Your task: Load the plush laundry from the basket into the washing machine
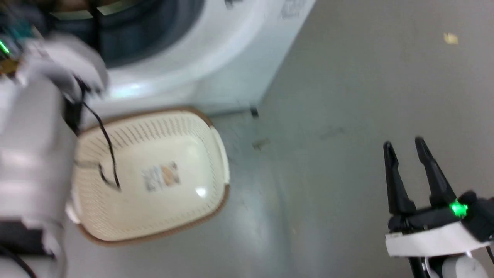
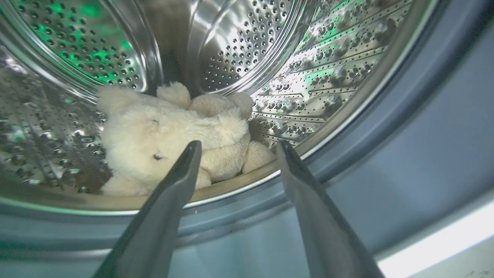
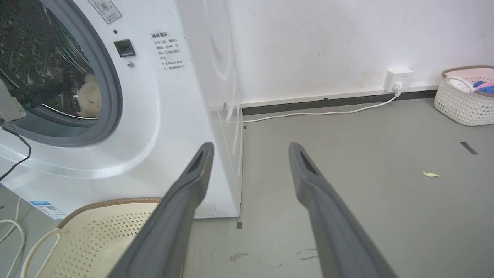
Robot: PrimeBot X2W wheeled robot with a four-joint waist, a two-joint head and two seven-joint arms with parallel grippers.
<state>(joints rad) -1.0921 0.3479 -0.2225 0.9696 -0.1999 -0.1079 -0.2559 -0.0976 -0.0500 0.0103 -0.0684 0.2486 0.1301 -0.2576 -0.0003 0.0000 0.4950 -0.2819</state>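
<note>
White wall socket (image 3: 398,79) with cable (image 3: 320,112), white hamper (image 3: 461,106) of clothes, yellow scrap (image 3: 430,174) on grey floor (image 3: 386,216)

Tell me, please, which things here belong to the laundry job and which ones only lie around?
Belong to the job:
plush laundry, lying in the drum
washing machine
basket, empty, on the floor
left gripper, open at the drum
right gripper, open, holding nothing

Lying about:
second basket, with clothes, by the wall
wall socket with white cable
yellow scrap on the floor
</note>
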